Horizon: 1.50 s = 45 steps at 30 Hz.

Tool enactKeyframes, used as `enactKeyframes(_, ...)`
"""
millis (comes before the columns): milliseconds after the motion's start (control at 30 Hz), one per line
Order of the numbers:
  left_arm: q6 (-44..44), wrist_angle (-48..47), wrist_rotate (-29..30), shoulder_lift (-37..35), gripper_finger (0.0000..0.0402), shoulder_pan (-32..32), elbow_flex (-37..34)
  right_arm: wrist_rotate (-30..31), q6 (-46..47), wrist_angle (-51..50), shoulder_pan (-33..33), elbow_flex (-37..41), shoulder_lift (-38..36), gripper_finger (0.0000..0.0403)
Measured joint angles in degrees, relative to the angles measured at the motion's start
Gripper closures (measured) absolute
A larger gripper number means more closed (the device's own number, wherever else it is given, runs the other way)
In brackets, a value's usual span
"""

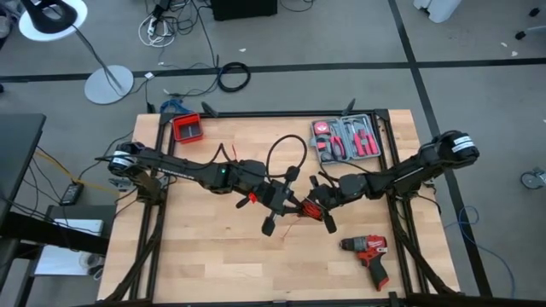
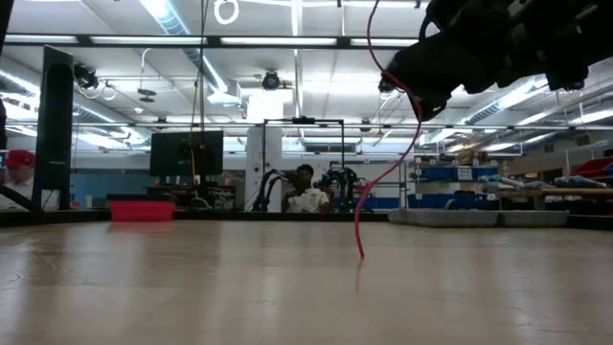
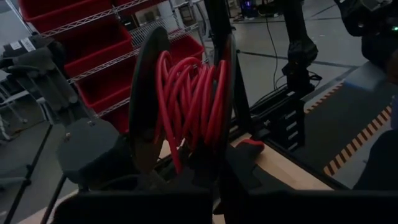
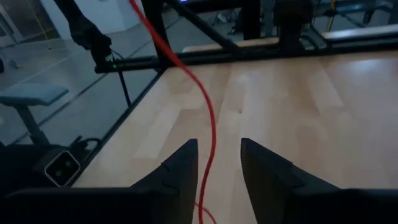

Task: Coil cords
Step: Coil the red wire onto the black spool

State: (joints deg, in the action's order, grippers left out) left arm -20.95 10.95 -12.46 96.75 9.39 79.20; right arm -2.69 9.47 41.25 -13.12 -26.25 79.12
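— What is seen of the table (image 1: 205,264)?

— A pale wooden top framed in black is seen, with both arms reaching over its middle.

— What is laid on it?

— A red drill (image 1: 368,252) is found on the boards near the right gripper (image 1: 317,207), on the side toward its own arm. An open tool case (image 1: 345,141) is set well beyond that gripper, at the far edge. A small red box (image 1: 187,128) is placed well apart from the left gripper (image 1: 275,205), at the far corner on its arm's side.

— And the cords (image 2: 369,206)?

— One red strand is seen hanging down to the tabletop.
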Motion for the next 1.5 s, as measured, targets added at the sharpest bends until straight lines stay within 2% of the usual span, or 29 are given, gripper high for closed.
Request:
enactKeyframes(267, -0.16, -0.02, 0.64, 0.00, 0.0392, 0.00, 0.00, -0.15, 0.07, -0.25, -0.53, -1.48, 4.28, 0.0281)
enactKeyframes(433, -0.48, -0.21, 0.64, 0.00, 0.0392, 0.00, 0.00, -0.06, -0.03, -0.50, -1.06, -2.28, 4.52, 0.0285)
enactKeyframes(567, -0.50, -0.78, 1.28, 0.00, 0.0392, 0.00, 0.00, 0.10, -0.33, -1.29, -1.14, -2.28, 4.45, 0.0317)
enactKeyframes(733, -1.02, -0.54, 2.92, 0.00, 0.0392, 0.00, 0.00, 0.29, -0.61, -2.84, -1.20, -2.26, 5.00, 0.0388)
enactKeyframes(900, -0.98, -0.78, 3.31, 0.00, 0.0392, 0.00, 0.00, 0.47, -1.11, -3.69, -1.25, -2.26, 4.83, 0.0397)
enactKeyframes(1133, 0.14, -3.39, 4.25, 0.00, 0.0392, 0.00, 0.00, 0.58, -1.57, -13.70, -4.47, -2.26, -2.15, 0.0400)
enactKeyframes(1233, 0.26, -5.06, 5.87, 0.00, 0.0392, 0.04, 0.00, 3.42, -1.57, -19.07, -7.72, -2.26, -6.51, 0.0401)
enactKeyframes(1500, 4.72, -11.53, 15.19, -0.02, 0.0392, -0.10, -0.02, 9.15, 2.75, -32.51, -15.62, -2.26, -17.63, 0.0402)
